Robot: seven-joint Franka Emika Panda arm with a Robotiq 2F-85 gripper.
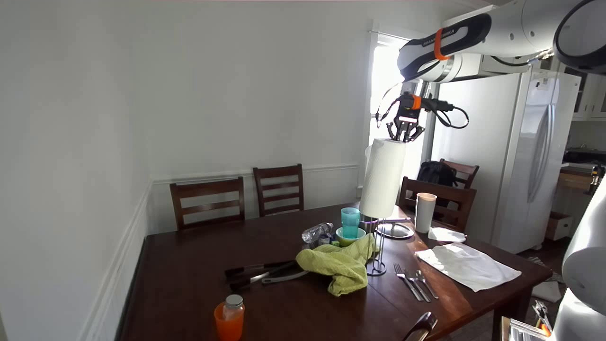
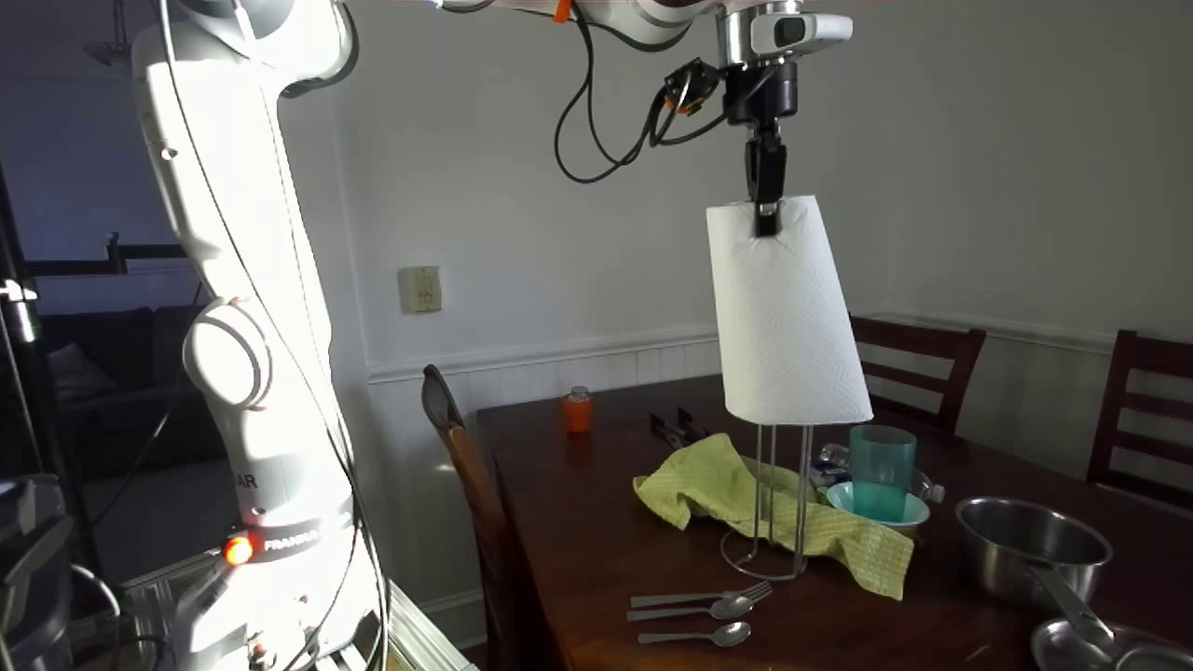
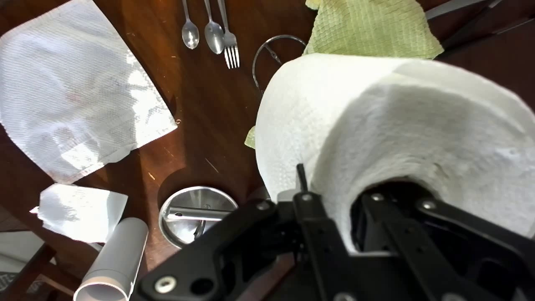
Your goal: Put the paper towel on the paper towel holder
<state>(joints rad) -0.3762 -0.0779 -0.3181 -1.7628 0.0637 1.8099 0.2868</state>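
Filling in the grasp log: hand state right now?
Hand: closed, holding the white cylindrical paper towel roll by its top edge.

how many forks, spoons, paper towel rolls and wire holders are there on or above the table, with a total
fork: 1
spoons: 2
paper towel roll: 1
wire holder: 1
total: 5

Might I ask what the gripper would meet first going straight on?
Pointing down, the gripper would likely first bring the gripped paper towel roll onto the wire holder, whose hidden top leaves depth unclear.
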